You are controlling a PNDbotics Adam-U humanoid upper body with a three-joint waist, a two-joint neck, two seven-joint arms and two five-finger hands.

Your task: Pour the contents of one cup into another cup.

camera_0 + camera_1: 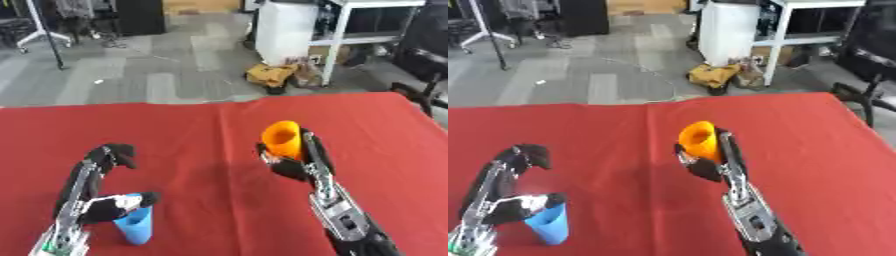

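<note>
Left eye view: the robot's right hand [293, 160] holds an orange cup [282, 139] above the red desk [201, 135], fingers [312, 145] curled round the cup's lower wall, its open mouth tilted up and toward the camera. At lower left, the left hand [103, 207] is partly open, with only its lower finger at the rim of a blue cup [135, 226], which stands upright on the cloth close to the near edge. The two cups are well apart. What either cup contains cannot be made out.

Right eye view: the same grasp from a slightly shifted angle. The orange cup [697, 140] sits against the right hand [706, 165], clear of the desk; the blue cup [547, 224] stands beneath the left hand [509, 207] at the lower left.

Both cups look like thin, light plastic: stiff enough to keep shape, yet likely to flex or slip under a squeeze. A hold round the mid-wall, below the rim, probably suits pouring best and leaves the lip free. The light receiving cup could tip easily, so it likely needs steadying.
</note>
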